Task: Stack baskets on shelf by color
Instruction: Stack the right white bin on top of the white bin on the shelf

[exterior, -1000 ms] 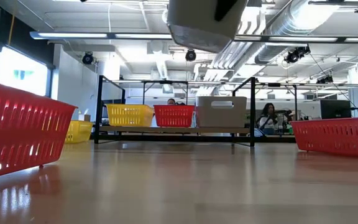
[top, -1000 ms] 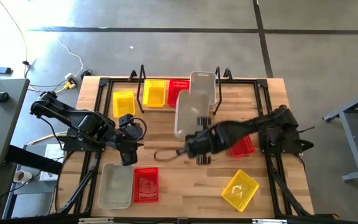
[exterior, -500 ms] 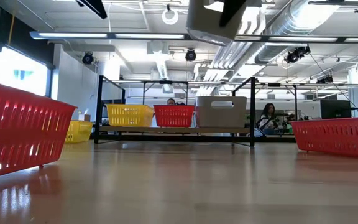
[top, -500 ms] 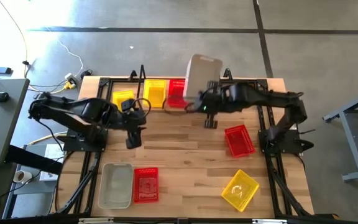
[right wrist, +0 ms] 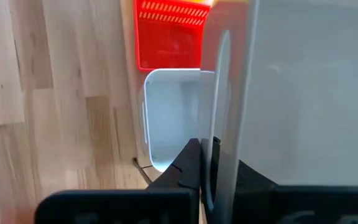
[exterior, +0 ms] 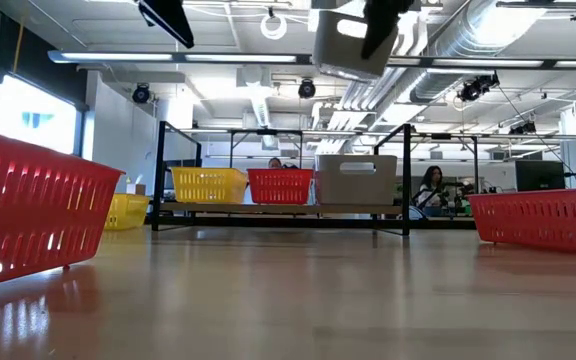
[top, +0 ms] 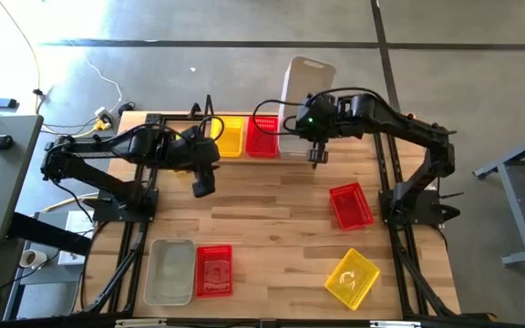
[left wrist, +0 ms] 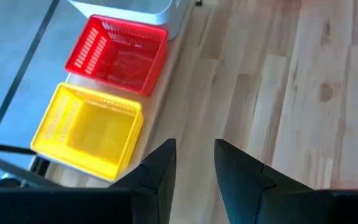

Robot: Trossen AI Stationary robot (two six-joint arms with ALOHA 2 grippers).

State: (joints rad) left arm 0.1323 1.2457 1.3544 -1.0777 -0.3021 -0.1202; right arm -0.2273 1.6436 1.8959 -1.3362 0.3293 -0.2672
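The black wire shelf [top: 206, 111] stands at the table's far edge. A yellow basket [top: 230, 137], a red basket [top: 262, 137] and a grey basket [right wrist: 169, 118] rest on it side by side. My right gripper [top: 310, 128] is shut on another grey basket [top: 306, 91], held high above the shelf's grey one. In the low view this held basket [exterior: 353, 45] shows at the top. My left gripper [top: 201, 185] hovers open and empty over the table's left middle. Its fingers show a gap in the left wrist view [left wrist: 194, 149]. My right gripper holds the grey basket by one wall [right wrist: 219, 124], which is pinched between the two fingers, one finger [right wrist: 190, 165] on each face of it. The basket is lifted clear, above the shelf's grey basket. Which wall it is I cannot tell.
Another yellow basket [exterior: 128, 210] sits left of the shelf. A red basket [top: 351, 205] and a yellow basket [top: 352, 278] lie on the right half of the table. A grey basket [top: 169, 271] and a red basket [top: 213, 271] lie near the front left.
My right gripper has carried the grey basket from over the table's middle toward the far edge, to above the shelf's grey basket. My left gripper has gone toward the far edge, away from the front-left baskets.
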